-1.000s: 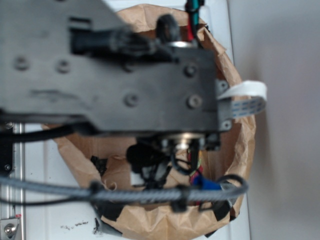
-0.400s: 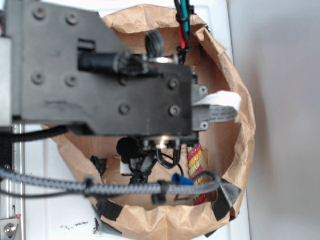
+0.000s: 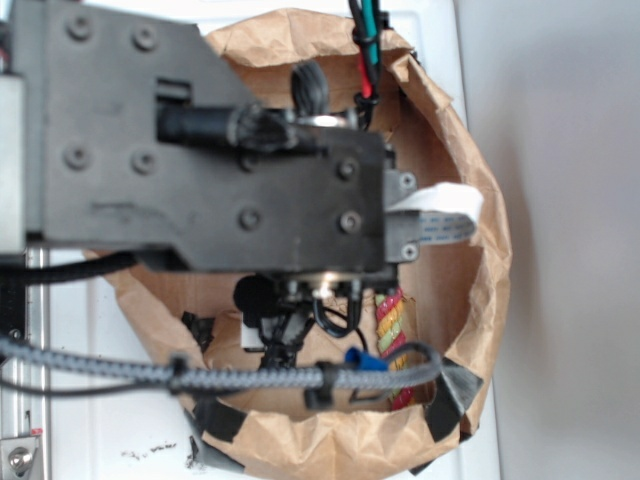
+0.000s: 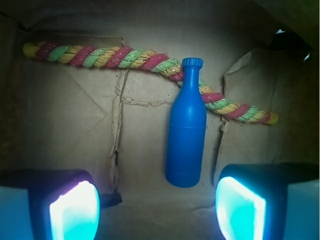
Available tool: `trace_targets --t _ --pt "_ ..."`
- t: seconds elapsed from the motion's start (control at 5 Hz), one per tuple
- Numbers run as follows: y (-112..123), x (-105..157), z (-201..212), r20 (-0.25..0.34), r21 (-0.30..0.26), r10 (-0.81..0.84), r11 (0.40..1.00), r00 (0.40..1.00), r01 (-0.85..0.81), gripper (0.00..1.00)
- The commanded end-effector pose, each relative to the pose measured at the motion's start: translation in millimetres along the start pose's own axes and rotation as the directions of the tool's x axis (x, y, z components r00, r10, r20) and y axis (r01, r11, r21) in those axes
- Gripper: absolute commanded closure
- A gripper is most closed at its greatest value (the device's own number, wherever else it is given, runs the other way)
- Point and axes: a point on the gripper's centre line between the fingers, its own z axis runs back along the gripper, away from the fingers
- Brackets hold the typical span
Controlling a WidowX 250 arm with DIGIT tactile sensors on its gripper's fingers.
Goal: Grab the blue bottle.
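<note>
The approach step looks in hand: the gripper hangs inside the brown paper bag with jaws spread wide and empty. The blue bottle lies flat on the bag floor, its neck across the twisted rope, ahead of the fingertips and nearer the right one; next, advance, descend, then close

No readable text, label, brand, number or sign anywhere in either view. Nothing printed on the small bright-blue plastic bottle, only smooth plain plastic. Nothing written on the brown paper bag around it. Nothing legible on the blurred black arm housing in the exterior view, only screw heads.
</note>
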Motion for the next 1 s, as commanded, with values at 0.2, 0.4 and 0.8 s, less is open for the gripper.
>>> trace_targets --t 0.2,0.4,0.8 --pt "23.0 19.9 -59.0 0.080 0.053 0.007 0.999 0.997 -0.012 0.00" --pt "32.8 25.7 -82.8 0.066 0.077 0.017 0.997 0.998 -0.022 0.00" --pt "41.4 28.3 -95.2 0.038 0.103 0.034 0.994 0.999 -0.037 0.00"
